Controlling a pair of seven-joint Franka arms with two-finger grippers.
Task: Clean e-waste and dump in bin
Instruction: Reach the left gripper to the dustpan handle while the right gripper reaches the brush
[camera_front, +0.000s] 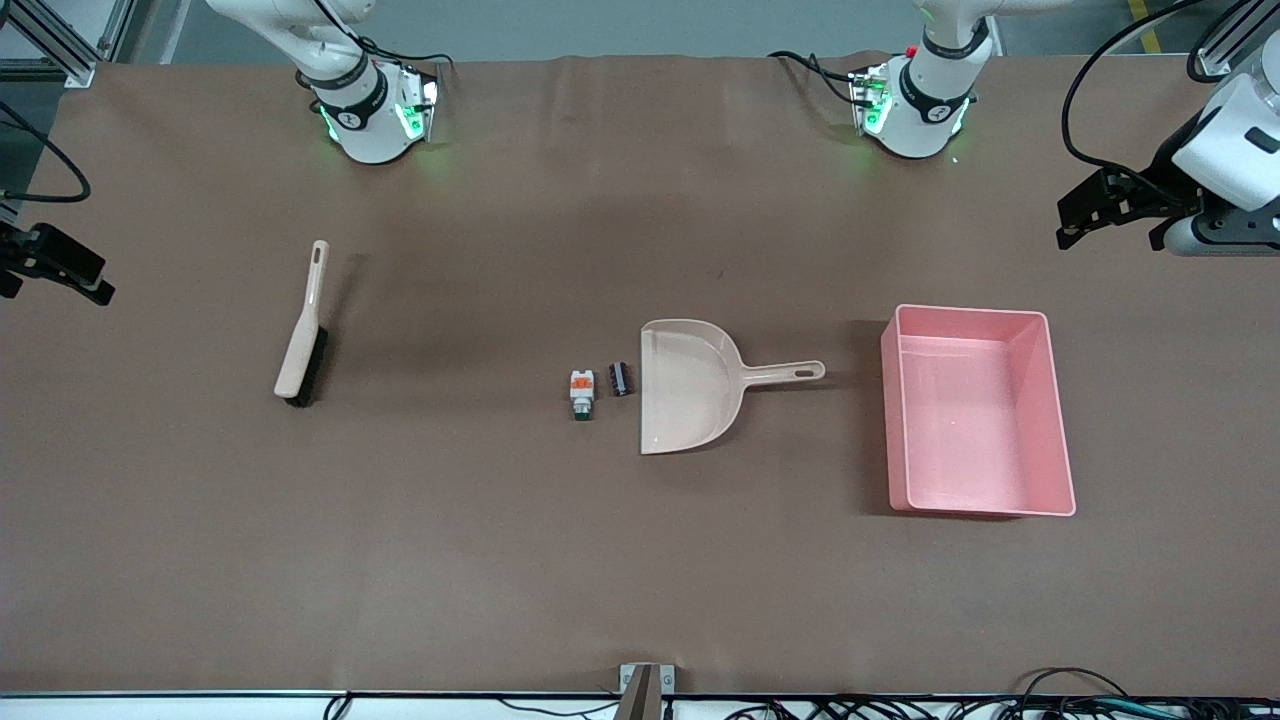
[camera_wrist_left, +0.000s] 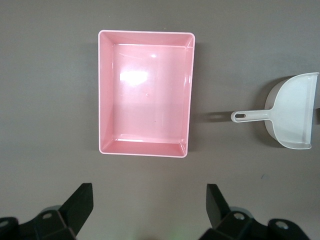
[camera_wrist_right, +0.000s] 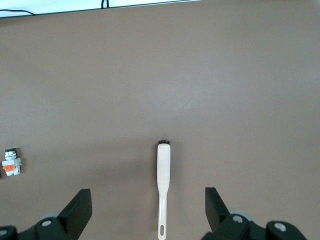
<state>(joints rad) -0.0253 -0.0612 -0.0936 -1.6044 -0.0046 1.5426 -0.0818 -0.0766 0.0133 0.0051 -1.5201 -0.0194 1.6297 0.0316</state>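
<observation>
Two small pieces of e-waste lie mid-table: a white part with an orange top and green end (camera_front: 582, 393) (camera_wrist_right: 11, 162), and beside it a dark cylinder (camera_front: 620, 378) close to the dustpan's mouth. The empty pink bin (camera_front: 975, 410) (camera_wrist_left: 145, 100) sits toward the left arm's end. My left gripper (camera_front: 1108, 235) (camera_wrist_left: 150, 200) hangs open and empty over the table at that end, apart from the bin. At the right arm's end, my right gripper (camera_front: 55, 280) (camera_wrist_right: 148, 205) hangs open and empty above the table, and its wrist view looks down on the brush handle.
A beige dustpan (camera_front: 690, 385) (camera_wrist_left: 295, 115) lies between the e-waste and the bin, handle toward the bin. A beige brush with dark bristles (camera_front: 303, 330) (camera_wrist_right: 163, 185) lies toward the right arm's end. Brown cloth covers the table.
</observation>
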